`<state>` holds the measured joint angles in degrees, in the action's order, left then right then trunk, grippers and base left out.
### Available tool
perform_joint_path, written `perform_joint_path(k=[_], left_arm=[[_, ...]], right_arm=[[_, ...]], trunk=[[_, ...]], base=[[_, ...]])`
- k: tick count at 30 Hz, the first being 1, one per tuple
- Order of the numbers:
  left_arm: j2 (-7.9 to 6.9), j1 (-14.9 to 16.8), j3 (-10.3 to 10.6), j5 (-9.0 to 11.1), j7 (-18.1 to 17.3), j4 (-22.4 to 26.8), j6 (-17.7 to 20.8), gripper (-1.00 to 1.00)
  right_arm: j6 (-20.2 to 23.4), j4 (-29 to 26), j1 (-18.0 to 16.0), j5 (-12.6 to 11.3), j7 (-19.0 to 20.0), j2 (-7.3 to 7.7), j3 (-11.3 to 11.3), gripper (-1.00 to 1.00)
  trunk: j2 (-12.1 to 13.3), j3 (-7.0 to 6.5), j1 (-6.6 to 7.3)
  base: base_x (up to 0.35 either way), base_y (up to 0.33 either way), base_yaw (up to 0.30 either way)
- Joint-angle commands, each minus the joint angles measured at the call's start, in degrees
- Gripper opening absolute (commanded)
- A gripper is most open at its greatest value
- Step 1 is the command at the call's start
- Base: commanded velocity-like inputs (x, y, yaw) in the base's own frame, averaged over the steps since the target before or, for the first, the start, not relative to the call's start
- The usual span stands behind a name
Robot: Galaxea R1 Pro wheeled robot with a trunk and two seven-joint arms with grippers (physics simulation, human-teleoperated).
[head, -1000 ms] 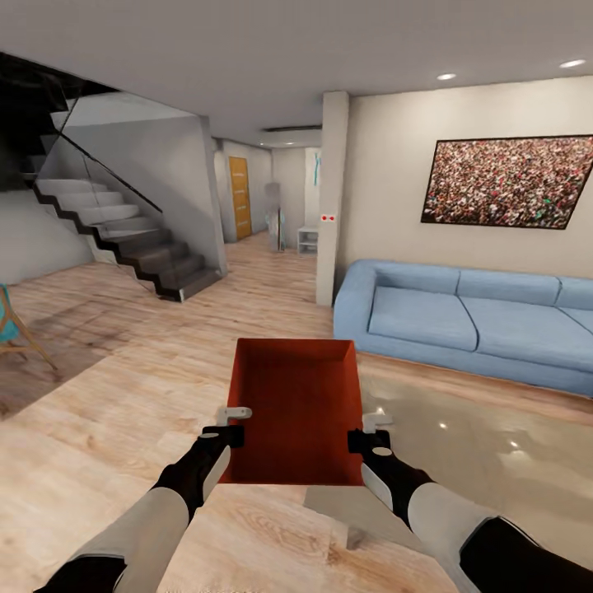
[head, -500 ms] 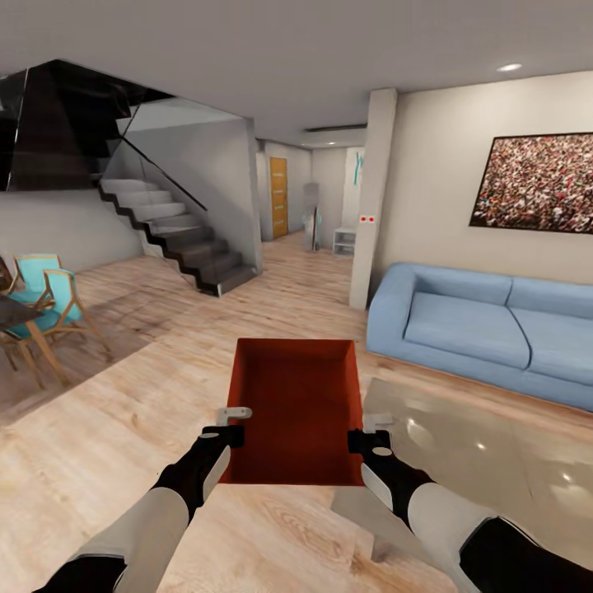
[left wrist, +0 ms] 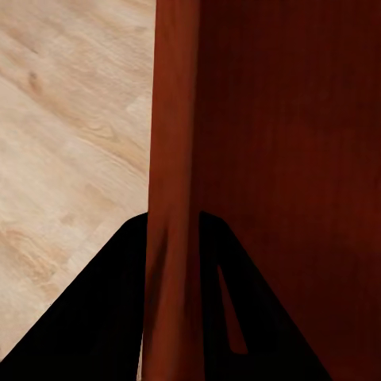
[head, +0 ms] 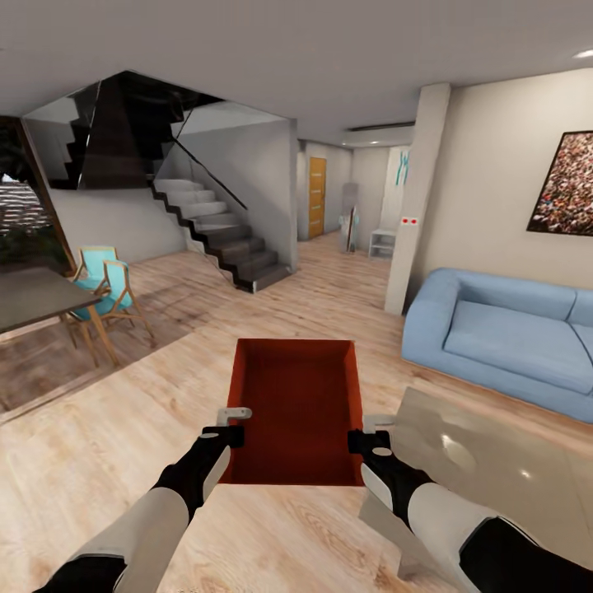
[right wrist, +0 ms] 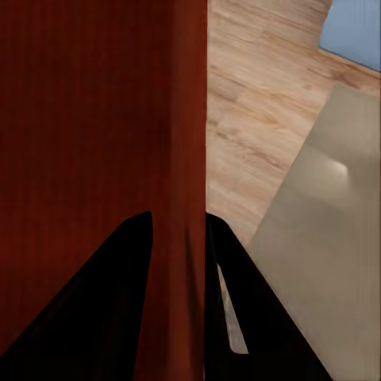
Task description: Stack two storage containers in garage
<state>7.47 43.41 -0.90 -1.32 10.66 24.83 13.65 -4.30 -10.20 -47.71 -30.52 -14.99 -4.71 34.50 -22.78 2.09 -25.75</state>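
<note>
Orange-red thin-walled rectangular storage container (head: 296, 412) hangs above the light wood-plank floor (head: 123, 428), each side wall pinched by the left end effector (head: 233, 424) and right end effector (head: 369, 430); a jolt could slip those narrow grips.

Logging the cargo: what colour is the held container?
Orange-red container, clearest in the head view.

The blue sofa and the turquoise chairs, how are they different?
The blue sofa is long, padded and pale blue all over; the turquoise chairs are small, with bright seats on thin wooden legs. The sofa stands against the wall on the right; the chairs stand on the left beside a dark table. Both rest on the light wood-plank floor.
</note>
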Motion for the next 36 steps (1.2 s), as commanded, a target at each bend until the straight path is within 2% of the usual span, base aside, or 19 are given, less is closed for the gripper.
perform_joint_path(k=[1, 12, 30, 36], left_arm=[[0.00, 0.01, 0.20, -0.52, 0.40, -0.57, 0.41, -1.00], [0.00, 0.01, 0.19, -0.39, 0.35, -0.65, 0.41, -1.00], [-0.09, 0.01, 0.11, -0.25, 0.33, -0.75, 0.39, -1.00], [-0.09, 0.01, 0.15, -0.18, 0.33, -0.75, 0.41, -1.00]], right_arm=[[-1.15, -0.79, -0.10, 0.29, -0.04, -0.01, 0.13, -1.00], [-1.15, -0.79, -0.10, 0.29, -0.04, 0.04, 0.11, -1.00], [-1.15, -0.79, -0.10, 0.29, -0.04, 0.05, 0.06, -1.00], [-1.15, -0.79, -0.10, 0.29, -0.04, 0.05, 0.09, -1.00]], trunk=[[-0.14, 0.13, -0.04], [-0.14, 0.13, -0.04], [-0.14, 0.13, -0.04], [-0.14, 0.13, -0.04]], base=[[0.000, 0.000, 0.300], [0.005, 0.000, 0.279], [0.273, 0.000, 0.012], [0.079, 0.000, 0.000]])
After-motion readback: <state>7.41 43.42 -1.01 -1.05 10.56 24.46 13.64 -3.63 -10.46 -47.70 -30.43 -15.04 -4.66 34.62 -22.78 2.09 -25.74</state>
